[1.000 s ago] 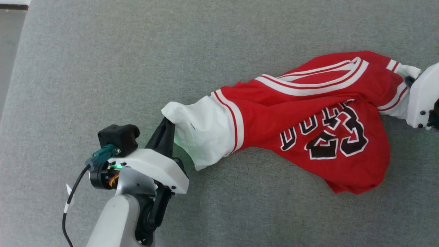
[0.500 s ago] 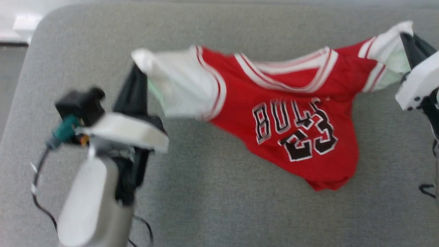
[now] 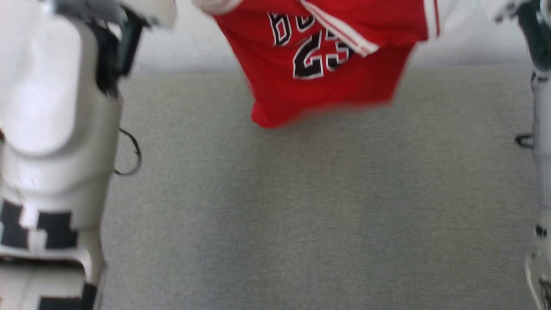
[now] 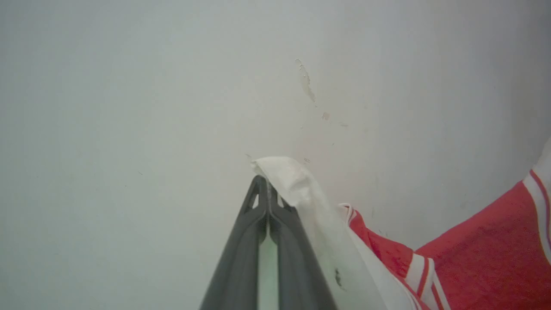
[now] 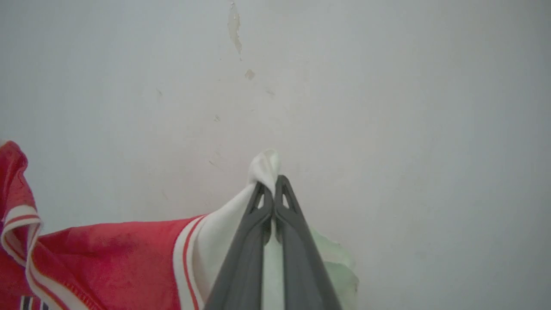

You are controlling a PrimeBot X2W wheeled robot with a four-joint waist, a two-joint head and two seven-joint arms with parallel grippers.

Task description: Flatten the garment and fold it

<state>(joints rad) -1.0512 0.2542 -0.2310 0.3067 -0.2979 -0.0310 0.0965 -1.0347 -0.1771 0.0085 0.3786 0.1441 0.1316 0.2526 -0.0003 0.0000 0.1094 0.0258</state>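
The garment (image 3: pixel 327 64), a red jersey with black number 23 and white striped trim, hangs in the air above the grey table (image 3: pixel 301 206), its lower hem free. In the left wrist view my left gripper (image 4: pixel 267 193) is shut on the tip of a white sleeve (image 4: pixel 288 176), with red cloth (image 4: pixel 486 254) trailing off to the right. In the right wrist view my right gripper (image 5: pixel 272 185) is shut on the other white sleeve (image 5: pixel 224 232), the red body (image 5: pixel 99 258) sagging to the left. Both grippers point toward a pale wall.
My pale left arm (image 3: pixel 56 142) rises along the left side of the head view, and my right arm (image 3: pixel 540 172) stands along the right edge. A pale wall (image 3: pixel 193 47) lies beyond the table's far edge. A loop of cable (image 3: pixel 131 155) hangs by the left arm.
Both arms have lifted the garment off the table by its sleeves, from lying crumpled to hanging in the air. The head view has tilted so the table's far edge shows.
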